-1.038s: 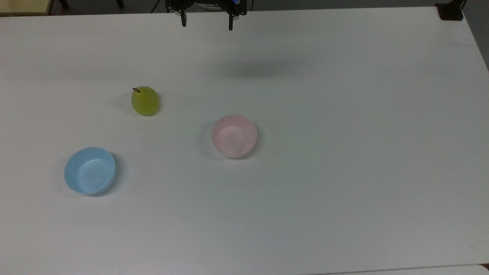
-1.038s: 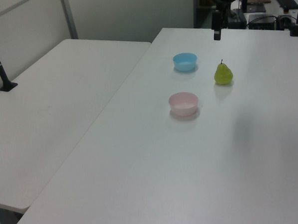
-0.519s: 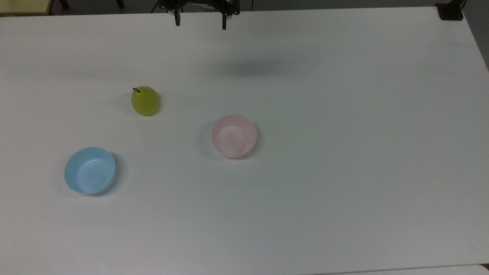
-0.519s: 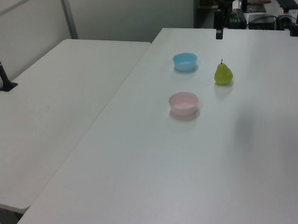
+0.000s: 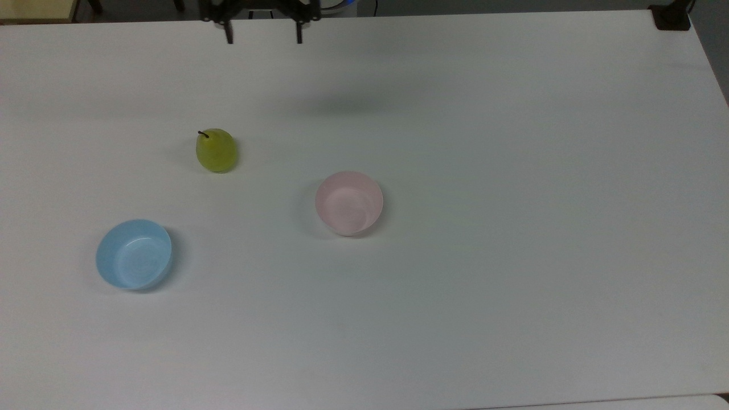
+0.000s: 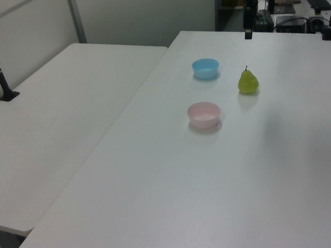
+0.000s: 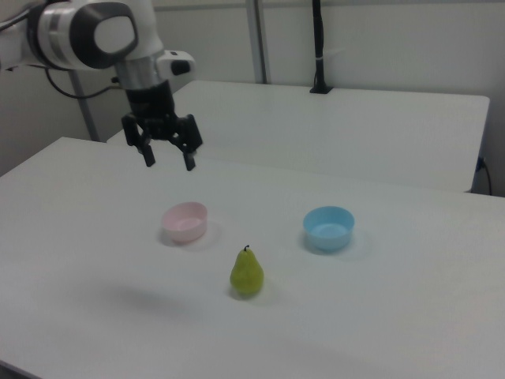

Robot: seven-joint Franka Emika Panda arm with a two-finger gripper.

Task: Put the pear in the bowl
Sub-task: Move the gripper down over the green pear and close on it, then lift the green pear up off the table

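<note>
White table (image 5: 512, 171) bears pear (image 5: 216, 151) upright, stem topmost.

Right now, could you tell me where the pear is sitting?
The pear stands upright on the table, in the top view up-left of the pink bowl.
</note>
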